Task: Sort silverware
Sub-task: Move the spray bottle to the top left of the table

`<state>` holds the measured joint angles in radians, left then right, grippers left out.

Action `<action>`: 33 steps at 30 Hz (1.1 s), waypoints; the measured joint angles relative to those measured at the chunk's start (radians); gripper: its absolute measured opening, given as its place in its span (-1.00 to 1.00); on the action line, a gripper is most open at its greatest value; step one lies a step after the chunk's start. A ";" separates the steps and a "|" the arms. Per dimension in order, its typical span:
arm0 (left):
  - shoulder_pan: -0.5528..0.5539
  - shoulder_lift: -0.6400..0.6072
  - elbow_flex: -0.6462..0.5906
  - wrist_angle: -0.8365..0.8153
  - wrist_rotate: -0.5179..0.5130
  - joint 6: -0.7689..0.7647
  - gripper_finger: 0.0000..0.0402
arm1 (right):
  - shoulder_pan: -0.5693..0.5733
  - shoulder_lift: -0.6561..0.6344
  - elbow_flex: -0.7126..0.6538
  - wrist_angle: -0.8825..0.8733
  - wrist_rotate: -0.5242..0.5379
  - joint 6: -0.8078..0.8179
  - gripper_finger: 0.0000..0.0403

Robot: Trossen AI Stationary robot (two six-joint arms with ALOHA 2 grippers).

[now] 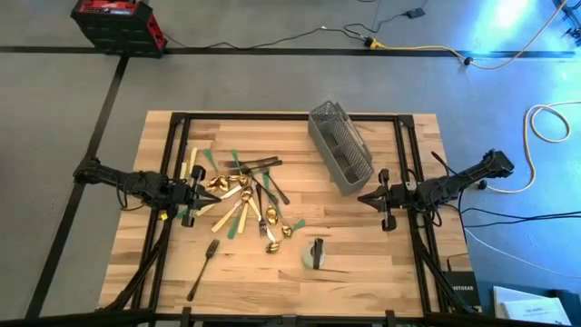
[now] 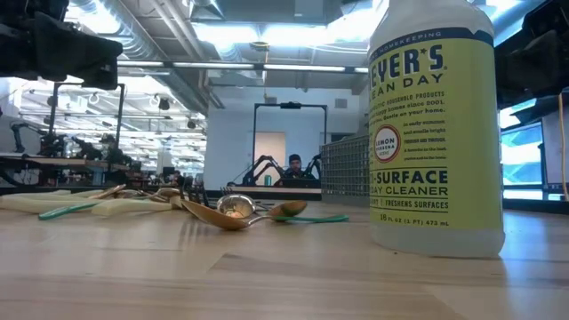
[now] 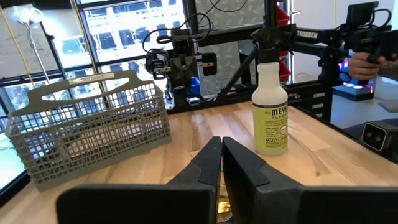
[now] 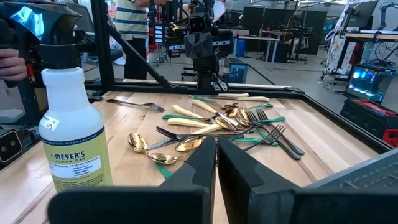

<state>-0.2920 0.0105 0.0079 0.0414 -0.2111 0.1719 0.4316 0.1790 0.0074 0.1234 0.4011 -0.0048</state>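
The silverware lies in a loose heap left of the table's middle: gold spoons, green-handled pieces, cream-handled pieces and dark forks. One dark fork lies apart near the front left. My left gripper is shut and held level above the heap's left edge, touching nothing. My right gripper is shut too, level, right of the middle and pointing at the heap. The grey mesh caddy stands on the table at the far right of centre.
A spray bottle of yellowish cleaner stands near the front, between the heap and my right gripper. Black frame rails run along the table's sides. A person's hand shows beyond the table's near edge.
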 joint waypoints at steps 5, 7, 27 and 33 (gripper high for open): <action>0.000 0.010 0.000 0.154 -0.045 0.007 -0.98 | 0.000 0.000 0.000 0.000 0.000 0.000 -1.00; 0.000 0.030 0.001 0.272 -0.057 0.047 -0.93 | 0.000 0.000 0.000 0.000 0.001 0.000 -1.00; 0.019 0.942 0.776 0.224 -0.208 0.372 0.09 | 0.000 0.000 0.000 0.000 0.002 0.000 -1.00; 0.088 1.188 1.186 -0.107 -0.089 0.510 0.05 | 0.000 0.000 0.000 -0.026 0.002 0.007 -1.00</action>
<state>-0.2042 1.1981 1.1939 -0.0657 -0.2997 0.6822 0.4316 0.1790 0.0071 0.0969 0.4028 0.0022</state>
